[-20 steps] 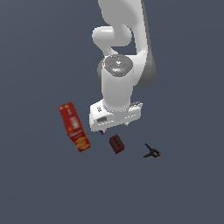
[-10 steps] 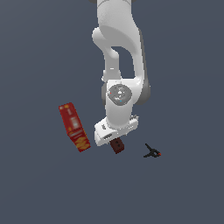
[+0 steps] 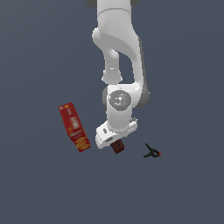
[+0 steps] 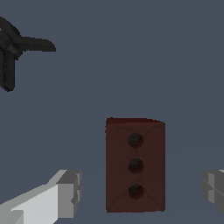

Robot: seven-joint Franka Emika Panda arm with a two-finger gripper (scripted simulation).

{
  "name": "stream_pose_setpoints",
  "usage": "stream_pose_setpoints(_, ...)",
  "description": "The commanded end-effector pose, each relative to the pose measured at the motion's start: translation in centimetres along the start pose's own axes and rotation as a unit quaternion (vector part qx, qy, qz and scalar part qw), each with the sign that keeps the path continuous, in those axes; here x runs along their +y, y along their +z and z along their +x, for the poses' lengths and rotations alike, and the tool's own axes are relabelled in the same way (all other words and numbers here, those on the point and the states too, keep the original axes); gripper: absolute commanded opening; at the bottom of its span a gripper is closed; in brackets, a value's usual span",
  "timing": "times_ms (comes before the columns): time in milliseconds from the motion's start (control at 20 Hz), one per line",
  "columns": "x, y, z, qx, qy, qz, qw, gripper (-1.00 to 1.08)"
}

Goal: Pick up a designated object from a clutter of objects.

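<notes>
The designated object, a small dark reddish-brown block (image 3: 117,148), lies on the grey floor and half shows below my white hand. In the wrist view the block (image 4: 135,148) has three dark dots in a row on its upper face. My gripper (image 4: 141,189) is open, with one grey fingertip (image 4: 70,193) on each side of the block and a gap to either one. In the exterior view the gripper (image 3: 114,143) hangs right over the block. The clutter also holds a long red box with yellow print (image 3: 74,127) and a black clamp with a red tip (image 3: 152,152).
The red box lies toward the exterior view's left of the block, the clamp toward its right, each a short way off. In the wrist view the black clamp (image 4: 13,48) shows well apart from the block. Plain grey floor lies all around.
The arm has folded downward and the hand has dropped onto the brown block, which now shows only partly beneath it. The red box and the clamp have not moved.
</notes>
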State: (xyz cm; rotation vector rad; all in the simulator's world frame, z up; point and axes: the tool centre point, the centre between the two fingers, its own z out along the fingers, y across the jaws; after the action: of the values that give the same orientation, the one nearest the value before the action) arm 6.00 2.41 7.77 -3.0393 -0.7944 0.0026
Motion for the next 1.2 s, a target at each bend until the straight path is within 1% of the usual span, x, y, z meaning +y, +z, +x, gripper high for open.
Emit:
stream_pose_setpoints(0,0.0,0.3,0.0,0.000,0.000,0.000,1.0000,1.00)
stream_pose_setpoints(500,-0.1,4.4,-0.1,0.001,-0.002,0.000,1.0000,1.00)
stream_pose_setpoints(750,0.0,5.1,0.0,0.001,-0.002,0.000,1.0000,1.00)
stream_pose_setpoints(800,0.0,5.1,0.0,0.001,-0.002,0.000,1.0000,-1.00)
stream_pose_setpoints(1150,0.0,5.1,0.0,0.001,-0.002,0.000,1.0000,-1.00)
